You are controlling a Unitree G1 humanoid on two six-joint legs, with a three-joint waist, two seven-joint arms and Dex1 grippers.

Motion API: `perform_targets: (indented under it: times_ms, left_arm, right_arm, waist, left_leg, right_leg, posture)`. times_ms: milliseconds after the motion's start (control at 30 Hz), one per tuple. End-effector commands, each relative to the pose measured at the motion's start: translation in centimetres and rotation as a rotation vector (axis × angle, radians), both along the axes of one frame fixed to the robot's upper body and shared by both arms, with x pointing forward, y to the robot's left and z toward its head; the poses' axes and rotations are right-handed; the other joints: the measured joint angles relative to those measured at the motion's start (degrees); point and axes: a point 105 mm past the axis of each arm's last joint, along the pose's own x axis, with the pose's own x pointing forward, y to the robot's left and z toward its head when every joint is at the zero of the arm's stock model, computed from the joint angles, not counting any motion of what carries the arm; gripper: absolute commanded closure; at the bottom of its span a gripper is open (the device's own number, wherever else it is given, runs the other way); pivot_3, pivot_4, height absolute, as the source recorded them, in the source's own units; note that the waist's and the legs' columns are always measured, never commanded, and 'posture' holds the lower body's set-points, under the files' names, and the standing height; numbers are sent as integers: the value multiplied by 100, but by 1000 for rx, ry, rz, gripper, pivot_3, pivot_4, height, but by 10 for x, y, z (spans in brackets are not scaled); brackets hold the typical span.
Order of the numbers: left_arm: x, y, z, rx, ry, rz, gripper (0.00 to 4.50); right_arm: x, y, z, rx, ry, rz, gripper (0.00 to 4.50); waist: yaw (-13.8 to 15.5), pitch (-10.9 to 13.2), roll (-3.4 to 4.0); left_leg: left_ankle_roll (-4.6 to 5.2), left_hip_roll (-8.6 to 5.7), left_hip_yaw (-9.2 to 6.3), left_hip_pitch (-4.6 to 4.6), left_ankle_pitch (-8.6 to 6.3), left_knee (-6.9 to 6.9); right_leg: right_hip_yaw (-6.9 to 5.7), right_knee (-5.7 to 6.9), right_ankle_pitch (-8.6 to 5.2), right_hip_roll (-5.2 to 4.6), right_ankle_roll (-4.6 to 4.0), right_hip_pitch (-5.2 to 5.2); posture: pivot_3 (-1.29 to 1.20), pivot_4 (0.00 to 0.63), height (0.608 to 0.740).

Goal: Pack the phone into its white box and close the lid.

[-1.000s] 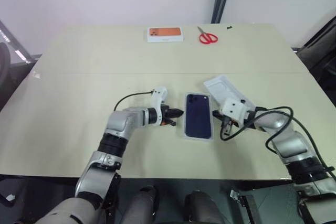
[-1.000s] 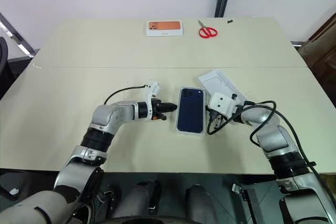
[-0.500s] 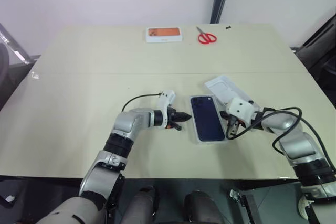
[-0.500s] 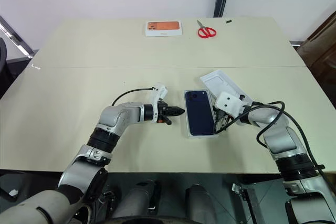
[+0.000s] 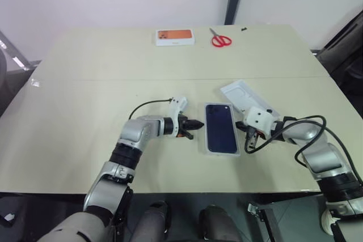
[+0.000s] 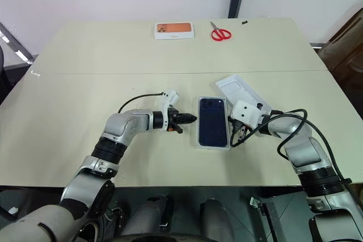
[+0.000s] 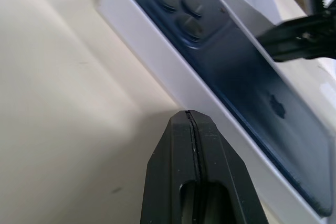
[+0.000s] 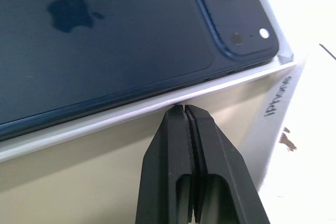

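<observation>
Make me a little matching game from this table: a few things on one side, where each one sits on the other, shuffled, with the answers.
Things:
1. phone
2. red scissors
3. lid
4. left gripper

Places:
A. far edge of the table
B. lying in the white box
C. shut, just left of the white box
D. behind the right gripper

Pairs: 1-B, 2-A, 3-D, 4-C

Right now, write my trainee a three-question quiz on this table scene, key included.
1. True or false: the phone already lies in the white box.
2. The lid lies: A) on the box, B) on the table beside the right claw, C) by the scissors.
3. Which claw, the left claw or the right, is shut?

Key: 1 true; 2 B; 3 both.
</observation>
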Motion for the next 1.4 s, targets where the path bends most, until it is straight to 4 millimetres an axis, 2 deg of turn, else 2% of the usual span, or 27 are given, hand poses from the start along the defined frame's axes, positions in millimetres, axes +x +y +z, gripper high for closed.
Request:
perform_targets:
  times_ms: [33, 167, 233, 267, 367, 400, 433, 500, 533, 667, 767, 833, 1000, 1100, 1200, 1300, 1400]
  left_arm:
    - [8, 16, 20, -25, -67, 33, 4500]
    - [11, 28, 32, -44, -120, 43, 4500]
    - [11, 31, 44, -90, -165, 38, 3967]
    - [10, 33, 47, -99, -181, 34, 3628]
    - [7, 38, 53, -103, -232, 10, 2232]
    - [5, 39, 55, -99, -250, 0, 1890]
    - [2, 41, 57, -94, -282, -28, 1271]
    - [-10, 46, 62, -105, -337, -108, 313]
    - [-16, 49, 65, -108, -376, -143, 29]
    - [-33, 70, 71, -123, -462, -237, 29]
    - [-38, 79, 71, -113, -503, -261, 29]
    - [-41, 88, 69, -72, -578, -267, 29]
    - [-46, 89, 66, -70, -630, -262, 29]
    - [-50, 84, 65, -89, -640, -247, 0]
    - [-53, 80, 61, -94, -637, -239, 0]
    - [-53, 82, 60, -93, -634, -217, 0]
    - [-51, 86, 62, -96, -627, -189, 0]
  right_arm:
    - [3, -6, 29, 16, -83, -1, 4427]
    - [5, -11, 46, 124, -60, -53, 4427]
    - [12, -17, 56, 187, -59, -121, 3926]
    - [14, -19, 58, 174, -73, -132, 3609]
    - [16, -17, 57, 182, -60, -148, 2142]
    - [16, -16, 56, 190, -46, -161, 1776]
    - [17, -14, 54, 181, -38, -173, 1146]
    - [21, -15, 47, 153, -22, -217, 196]
    - [22, -14, 44, 162, 6, -236, 0]
    - [19, -14, 34, 176, 116, -302, 0]
    - [21, -14, 37, 203, 149, -345, 0]
    - [18, -7, 40, 221, 204, -332, 0]
    - [22, -15, 43, 179, 213, -359, 0]
    - [22, -13, 41, 182, 233, -357, 839]
    - [19, -13, 31, 154, 255, -355, 2343]
    - [16, -21, 12, 127, 276, -396, 3898]
    - [14, -13, 11, 165, 288, -395, 3898]
  waist:
    - [0, 0, 0]
    - [28, 1, -1]
    - [32, 1, -1]
    - [39, 1, -1]
    - [50, 1, -1]
    - [46, 1, -1]
    - [44, 1, -1]
    - [6, 1, -1]
    - [-4, 1, 0]
    - [-60, 1, 1]
    - [-63, 1, 1]
    - [-76, 2, 2]
    - [-74, 2, 2]
    - [-68, 2, 2]
    - [-79, 2, 2]
    - [-80, 2, 2]
    - [-79, 0, 3]
  left_leg:
    - [0, 0, 0, 0, 0, 0]
    - [0, 0, 1, -3, 0, 1]
    - [0, -1, 1, -4, 0, 3]
    - [0, 0, 1, -4, 0, 3]
    - [0, 0, 0, -5, 0, 3]
    - [0, 0, 1, -5, 0, 2]
    - [0, 0, 1, -6, 0, 2]
    - [0, 0, 2, -6, 0, 0]
    - [-1, 1, 5, -6, 0, -4]
    - [-3, 2, 4, -6, 2, -14]
    - [-1, 1, 3, -6, 1, -15]
    - [0, 1, 4, -6, 0, -16]
    - [22, 1, 4, -5, -13, -27]
    - [26, -1, 4, -5, -15, -26]
    - [28, -1, 4, -5, -16, -27]
    - [28, 0, 4, -5, -16, -29]
    - [29, 0, 4, -2, -16, -24]
  right_leg:
    - [0, 0, 0, 0, 0, -1]
    - [1, 0, 0, -1, 0, -2]
    - [1, 0, 0, -1, 0, -1]
    - [1, 0, 0, -2, 0, -1]
    - [1, -1, 0, -2, 0, -2]
    - [1, -1, 0, -2, 0, -2]
    - [2, -1, 0, -2, 0, -3]
    - [3, -1, 0, -3, 0, -6]
    - [6, -1, 0, -2, -1, -9]
    - [5, -2, 0, -3, -2, -13]
    - [4, -4, 0, -6, -2, -11]
    - [4, -4, 0, -6, -2, -12]
    - [5, -7, 0, -7, -2, -17]
    - [4, -8, 0, -10, -2, -14]
    - [4, -8, 0, -10, -2, -17]
    - [4, -8, 0, -10, -2, -16]
    - [3, -6, 0, -9, -2, -11]
  posture:
    - [0, 150, 734]
    - [0, 150, 734]
    - [0, 150, 734]
    - [0, 150, 734]
    - [0, 150, 734]
    - [0, 150, 734]
    - [0, 150, 734]
    - [0, 150, 734]
    - [0, 150, 734]
    - [0, 150, 734]
    - [0, 150, 734]
    - [0, 150, 734]
    - [0, 150, 734]
    - [0, 150, 734]
    - [0, 150, 734]
    - [0, 150, 734]
    - [0, 150, 734]
